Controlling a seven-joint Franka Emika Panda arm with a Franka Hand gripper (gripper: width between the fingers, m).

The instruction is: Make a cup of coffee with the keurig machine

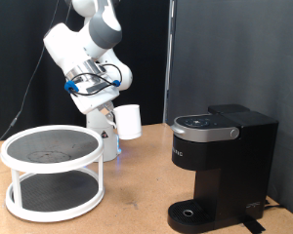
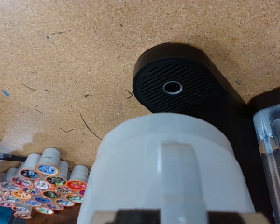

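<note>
Item: cup (image 1: 129, 121) — plain white mug, carried in the air at centre of the exterior view, roughly upright, well apart from the machine. In the wrist view it fills the lower centre.

Item: gripper (image 1: 109, 119) — closed on the cup.

Item: keurig machine (image 1: 217, 166) — black, lower right, lid down; ribbed drip base (image 2: 175, 89) bare.

Item: two-tier round rack (image 1: 53, 171), lower left; pods (image 2: 42, 182) at a frame corner.

Step, as judged: transport of the cup toward the drip base — calls for keeping the cup upright and centring it under the head.
</note>
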